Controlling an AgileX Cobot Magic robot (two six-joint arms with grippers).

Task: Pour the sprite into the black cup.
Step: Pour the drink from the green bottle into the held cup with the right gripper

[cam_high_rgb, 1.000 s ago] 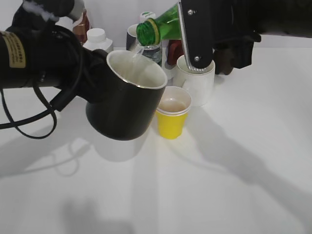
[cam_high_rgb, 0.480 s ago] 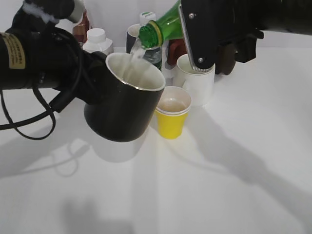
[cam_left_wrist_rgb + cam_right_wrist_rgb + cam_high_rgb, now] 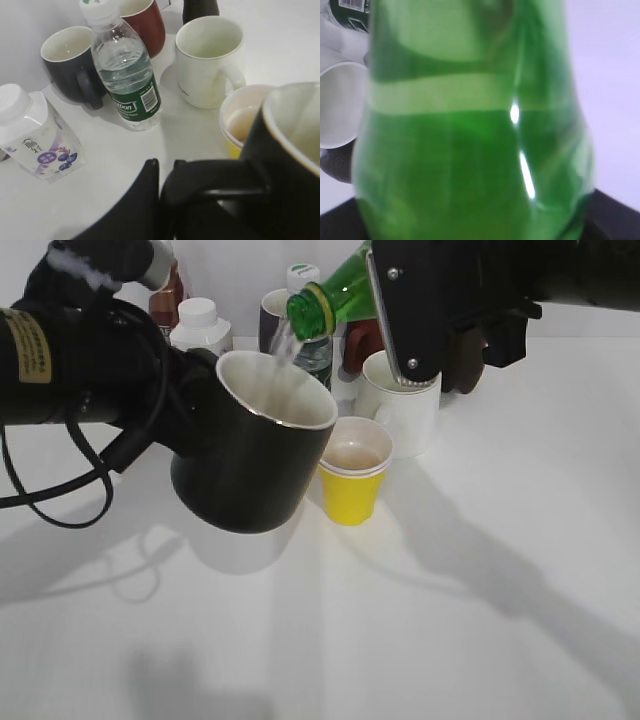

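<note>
My left gripper (image 3: 165,182) is shut on the handle of the black cup (image 3: 245,475) and holds it off the table, tilted with its white inside facing up and right. The cup also shows at the right of the left wrist view (image 3: 285,165). My right gripper (image 3: 410,310) is shut on the sprite (image 3: 335,295), a green bottle tilted with its open neck down and left over the cup's rim. A thin clear stream runs from the neck into the cup. The green bottle fills the right wrist view (image 3: 470,150) and hides the fingers.
A yellow paper cup (image 3: 352,480) stands just right of the black cup, and a white mug (image 3: 405,410) behind it. A water bottle (image 3: 127,75), a dark mug (image 3: 67,62), a dark red mug (image 3: 150,25) and a white carton (image 3: 35,135) stand at the back.
The black cup has sunk slightly and moved a little left. The bottle's neck has shifted slightly right and the stream keeps running into the cup.
</note>
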